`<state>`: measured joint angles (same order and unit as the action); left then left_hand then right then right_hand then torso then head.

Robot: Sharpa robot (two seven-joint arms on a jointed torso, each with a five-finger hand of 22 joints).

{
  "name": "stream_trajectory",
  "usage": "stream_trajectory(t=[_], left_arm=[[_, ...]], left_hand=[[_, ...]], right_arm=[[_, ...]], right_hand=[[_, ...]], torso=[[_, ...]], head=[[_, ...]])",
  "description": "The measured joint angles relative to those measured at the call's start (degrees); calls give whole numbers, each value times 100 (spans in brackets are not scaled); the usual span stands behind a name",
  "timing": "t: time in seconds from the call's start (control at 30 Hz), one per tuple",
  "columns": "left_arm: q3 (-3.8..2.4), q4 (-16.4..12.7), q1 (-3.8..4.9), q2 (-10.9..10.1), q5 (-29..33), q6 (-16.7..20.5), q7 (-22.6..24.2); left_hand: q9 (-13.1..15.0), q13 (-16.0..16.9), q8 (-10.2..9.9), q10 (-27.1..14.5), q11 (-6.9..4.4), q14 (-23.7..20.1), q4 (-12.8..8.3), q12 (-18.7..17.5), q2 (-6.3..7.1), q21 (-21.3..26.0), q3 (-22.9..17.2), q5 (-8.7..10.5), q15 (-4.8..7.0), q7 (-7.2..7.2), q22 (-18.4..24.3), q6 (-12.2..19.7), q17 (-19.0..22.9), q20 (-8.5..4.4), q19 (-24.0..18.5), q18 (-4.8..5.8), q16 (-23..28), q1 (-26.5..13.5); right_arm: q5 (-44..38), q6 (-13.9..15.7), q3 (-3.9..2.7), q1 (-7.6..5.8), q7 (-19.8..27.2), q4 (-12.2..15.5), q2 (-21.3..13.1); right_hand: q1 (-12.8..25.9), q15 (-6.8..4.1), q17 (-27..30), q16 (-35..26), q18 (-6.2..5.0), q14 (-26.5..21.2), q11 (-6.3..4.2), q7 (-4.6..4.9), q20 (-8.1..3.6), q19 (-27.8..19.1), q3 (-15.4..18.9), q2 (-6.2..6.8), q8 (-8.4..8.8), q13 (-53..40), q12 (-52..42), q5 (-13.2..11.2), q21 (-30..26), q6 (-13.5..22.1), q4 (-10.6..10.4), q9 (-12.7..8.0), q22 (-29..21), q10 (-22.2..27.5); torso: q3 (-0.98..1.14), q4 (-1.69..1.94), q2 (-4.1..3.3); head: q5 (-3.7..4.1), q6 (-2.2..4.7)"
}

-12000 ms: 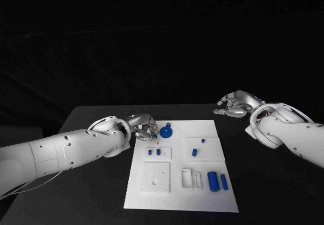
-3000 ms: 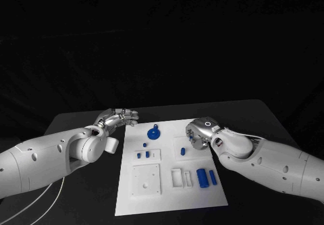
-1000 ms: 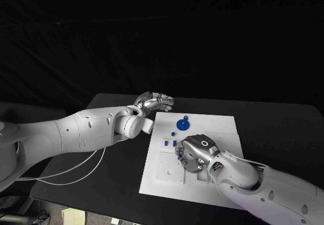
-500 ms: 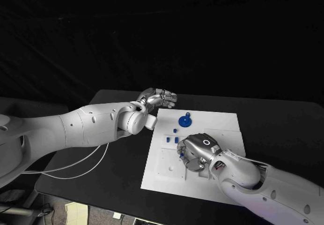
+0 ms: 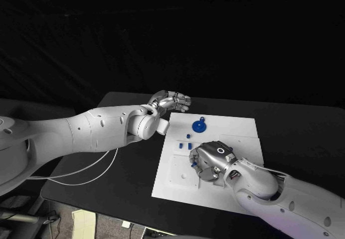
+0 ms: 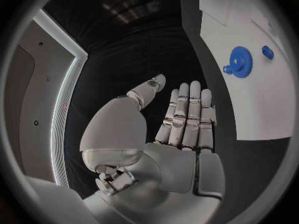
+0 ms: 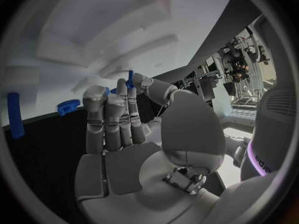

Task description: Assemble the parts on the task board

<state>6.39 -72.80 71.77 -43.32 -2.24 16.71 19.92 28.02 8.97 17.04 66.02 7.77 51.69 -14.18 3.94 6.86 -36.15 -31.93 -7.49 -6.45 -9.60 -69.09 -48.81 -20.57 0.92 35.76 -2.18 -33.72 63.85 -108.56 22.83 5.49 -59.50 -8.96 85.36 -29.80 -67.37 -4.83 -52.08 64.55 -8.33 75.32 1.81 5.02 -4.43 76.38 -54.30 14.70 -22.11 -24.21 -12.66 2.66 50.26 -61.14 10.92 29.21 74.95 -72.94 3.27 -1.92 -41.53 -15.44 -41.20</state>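
The white task board [image 5: 237, 127] lies in the middle of the black table. A blue gear [image 5: 199, 125] sits near its far edge, also seen in the left wrist view [image 6: 239, 61]. Small blue pegs [image 5: 185, 146] stand nearer, left of centre. My right hand [image 5: 212, 164] hovers over the board's middle and hides the parts beneath it. Its thumb and a finger pinch a small blue part [image 7: 129, 78]. My left hand [image 5: 171, 102] is held off the board's far left corner, fingers straight and together [image 6: 187, 109], holding nothing.
White cables [image 5: 79, 174] hang from my left arm over the table's left side. The table's near left edge [image 5: 68, 199] drops to the floor, where some clutter lies. White raised blocks and slots [image 7: 93, 40] stand on the board below my right hand.
The camera has shifted. My right hand came from beyond the board's right side onto its middle. My left hand left the gear and drew back past the far left corner.
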Motion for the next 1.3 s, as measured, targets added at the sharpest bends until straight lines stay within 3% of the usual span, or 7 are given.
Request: stream_trajectory(t=[0.63,0.93,1.3], left_arm=[[0,29,0,1,1,-1,-3],[0,31,0,2,2,-1,-3],[0,38,0,0,2,-2,-5]], left_hand=[[1,-5,0,0,0,0,0,0,0,22,0,0,0,0,-4,0,-11,0,0,1,23,0],[0,-10,0,0,0,0,0,0,0,22,0,0,0,0,-3,0,-17,0,-1,2,23,0],[-4,-15,0,0,0,20,0,0,0,22,0,0,-20,0,-7,0,-28,0,-1,4,22,0]], right_arm=[[10,3,18,28,25,96,-71],[-18,43,20,35,12,205,-153],[-102,45,18,35,-34,235,-185]], right_hand=[[1,0,4,0,0,0,-18,0,2,17,-9,1,5,-27,5,0,0,1,24,4,-1,-18],[2,0,4,0,1,0,-18,0,3,17,-9,2,5,-27,11,0,0,1,25,15,-2,-18],[15,0,4,0,1,0,-18,0,4,16,7,15,18,-41,15,-1,0,1,40,22,-2,-18]], torso=[[-3,-3,1],[6,-6,1],[1,-7,2]], head=[[-46,-43],[-55,-44],[-55,-37]])
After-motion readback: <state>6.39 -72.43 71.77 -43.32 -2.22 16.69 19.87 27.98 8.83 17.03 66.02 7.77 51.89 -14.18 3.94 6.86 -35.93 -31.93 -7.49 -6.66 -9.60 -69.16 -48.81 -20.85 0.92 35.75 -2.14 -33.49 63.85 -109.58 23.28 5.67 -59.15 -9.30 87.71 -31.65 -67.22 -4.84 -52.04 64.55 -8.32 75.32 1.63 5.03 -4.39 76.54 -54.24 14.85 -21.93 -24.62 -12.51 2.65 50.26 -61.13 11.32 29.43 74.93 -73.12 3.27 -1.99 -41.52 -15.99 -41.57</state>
